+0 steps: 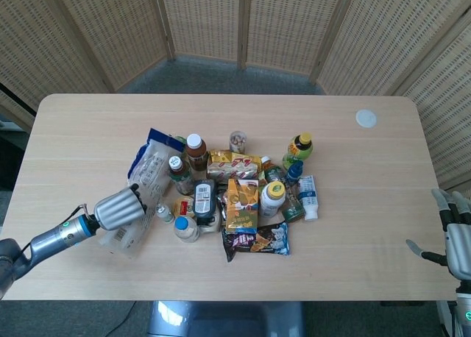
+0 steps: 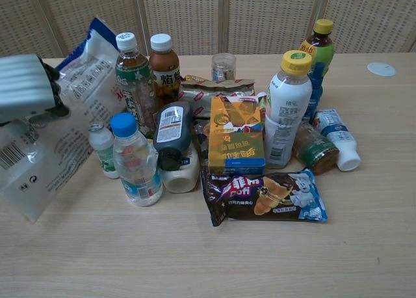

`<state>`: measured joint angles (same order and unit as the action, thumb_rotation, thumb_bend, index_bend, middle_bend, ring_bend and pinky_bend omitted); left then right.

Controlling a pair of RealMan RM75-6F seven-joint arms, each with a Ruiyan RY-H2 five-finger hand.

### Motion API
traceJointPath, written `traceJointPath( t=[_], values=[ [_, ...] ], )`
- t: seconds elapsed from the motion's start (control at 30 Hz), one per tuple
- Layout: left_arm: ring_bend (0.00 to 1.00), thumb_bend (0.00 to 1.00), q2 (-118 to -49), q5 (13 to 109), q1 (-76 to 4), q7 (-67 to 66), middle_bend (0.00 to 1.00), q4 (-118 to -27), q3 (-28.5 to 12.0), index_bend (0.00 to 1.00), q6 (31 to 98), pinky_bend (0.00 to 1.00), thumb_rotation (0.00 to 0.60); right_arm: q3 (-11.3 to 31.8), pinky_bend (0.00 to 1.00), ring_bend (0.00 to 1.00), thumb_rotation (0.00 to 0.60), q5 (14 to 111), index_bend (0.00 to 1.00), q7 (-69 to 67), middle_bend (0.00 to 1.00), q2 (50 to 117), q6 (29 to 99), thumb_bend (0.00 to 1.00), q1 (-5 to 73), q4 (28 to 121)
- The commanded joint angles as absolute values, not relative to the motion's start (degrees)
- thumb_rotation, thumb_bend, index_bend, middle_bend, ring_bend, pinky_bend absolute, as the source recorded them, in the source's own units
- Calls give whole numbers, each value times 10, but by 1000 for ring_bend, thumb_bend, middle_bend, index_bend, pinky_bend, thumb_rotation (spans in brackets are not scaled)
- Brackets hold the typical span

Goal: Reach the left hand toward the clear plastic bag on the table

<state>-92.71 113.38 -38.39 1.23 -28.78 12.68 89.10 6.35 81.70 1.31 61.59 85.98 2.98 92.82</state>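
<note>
The clear plastic bag (image 1: pixel 149 169) with printed text and a blue top edge now stands tilted up at the left side of the pile; the chest view shows the bag (image 2: pixel 77 112) raised off the table at its far end. My left hand (image 1: pixel 120 207) has its fingers curled into the bag's lower part and grips it; in the chest view the left hand (image 2: pixel 25 86) sits at the left edge against the bag. My right hand (image 1: pixel 452 240) hovers at the table's right edge with fingers spread, holding nothing.
Right beside the bag stand a tea bottle (image 2: pixel 132 73), a small white bottle (image 2: pixel 102 149) and a blue-capped water bottle (image 2: pixel 134 159). More bottles and snack packs (image 1: pixel 254 240) crowd the table's middle. A white lid (image 1: pixel 366 118) lies far right.
</note>
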Motion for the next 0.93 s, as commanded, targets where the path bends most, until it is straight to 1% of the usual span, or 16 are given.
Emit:
traceJointPath(
  t=[0.03,0.2,0.33,0.47,0.63,0.77,0.93],
  values=[
    [895,16,-902,1125,-386,11,1000,-314,116,883,918,721,600,63,0,0,507,817,0,13,0,615,860,0,30,929],
    [886,15,-834,1126,-398,-11,1000,-389,100,882,968,720,600,62,0,0,510,818,0,15,0,615,859,0,30,932],
    [876,15,-766,1118,-411,-43,1000,-477,76,878,984,717,600,61,0,0,511,821,0,16,0,615,860,0,30,935],
    [876,16,-692,1112,-429,-83,1000,-577,52,877,975,716,600,60,0,0,508,825,0,14,0,614,861,0,29,938],
    [876,17,-627,1114,-447,-125,1000,-669,27,877,953,717,600,60,0,0,509,826,0,11,0,611,863,0,28,941],
    [876,16,-599,1116,-455,-142,1000,-711,10,876,938,717,600,61,0,0,508,825,0,8,0,610,863,0,28,941],
    [876,15,-583,1119,-458,-155,1000,-739,-5,876,924,718,600,61,0,0,510,825,0,4,0,609,863,0,28,940]
  ],
)
